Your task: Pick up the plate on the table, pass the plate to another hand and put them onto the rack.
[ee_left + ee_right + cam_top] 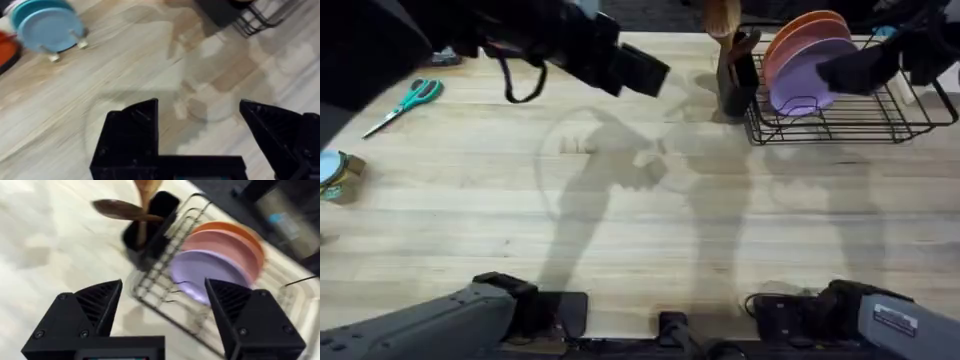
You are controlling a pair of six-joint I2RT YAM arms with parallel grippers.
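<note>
Plate (pixel 810 80) of purple stands on its edge in the black wire rack (pixel 850 115), at about one o'clock on the table (pixel 650 210). The right gripper (pixel 162 317) hangs just by the rack, its jaws spread wide and holding nothing. The left gripper (pixel 200 135) is up over the table near eleven o'clock, its jaws wide open too, with bare wood under them. Behind the purple plate sit two orange-pink plates (pixel 805 35). A dark cup of wooden spoons (pixel 735 70) touches the rack's side. Green scissors (pixel 405 103) lie at ten o'clock.
</note>
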